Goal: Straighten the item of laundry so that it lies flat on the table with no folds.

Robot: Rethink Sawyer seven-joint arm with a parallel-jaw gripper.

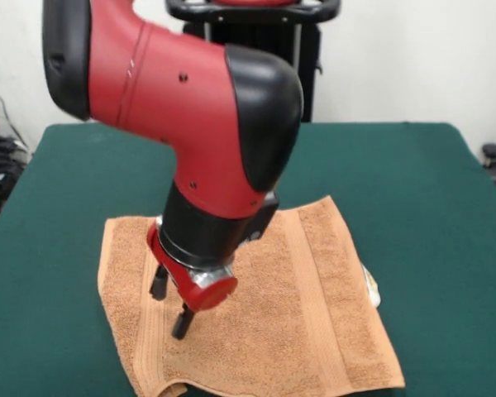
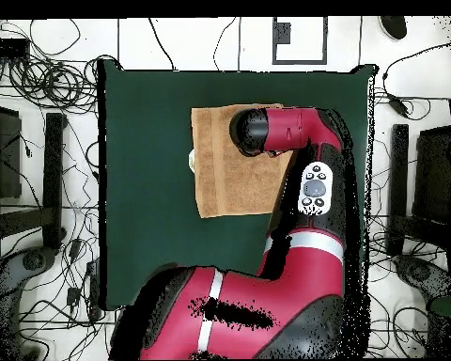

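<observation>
The orange-tan towel (image 1: 314,306) lies spread on the green table (image 1: 413,182), toward its near side, with woven bands running along two ends. Its front-left corner (image 1: 169,389) is curled up in a small fold. A white tag (image 1: 369,286) pokes out at its right edge. My gripper (image 1: 170,303) points down over the towel's left part, open, with its two black fingers apart and nothing between them; the lower fingertip (image 1: 182,324) is at the cloth. In the overhead view the arm's head (image 2: 253,132) covers the gripper and a corner of the towel (image 2: 225,179).
Green tabletop (image 2: 145,188) surrounds the towel on all sides, widest to the right in the front view. Cables and dark equipment (image 2: 41,179) lie on the floor around the table edges.
</observation>
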